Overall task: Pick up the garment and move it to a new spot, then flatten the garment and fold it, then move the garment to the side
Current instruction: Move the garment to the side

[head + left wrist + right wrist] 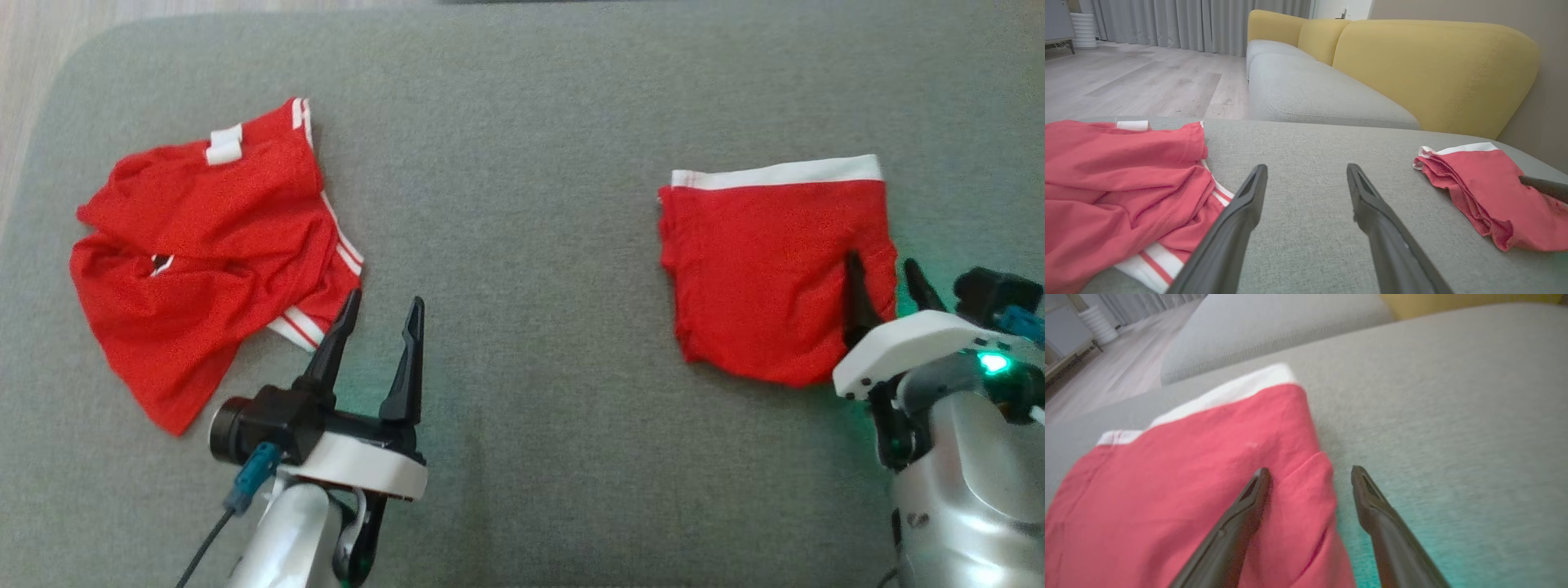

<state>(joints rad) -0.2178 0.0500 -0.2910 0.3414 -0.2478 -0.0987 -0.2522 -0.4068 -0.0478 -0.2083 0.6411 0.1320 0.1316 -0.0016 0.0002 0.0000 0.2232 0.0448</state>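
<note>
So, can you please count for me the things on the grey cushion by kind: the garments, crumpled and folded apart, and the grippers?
crumpled red garment: 1
folded red garment: 1
grippers, both open: 2, the left gripper and the right gripper
Total: 4

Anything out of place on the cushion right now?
The left red garment lies crumpled and skewed, its striped hem twisted out toward the left end effector. The right red garment is folded flat, waistband straight. Nothing spilled or torn that I can see.
</note>
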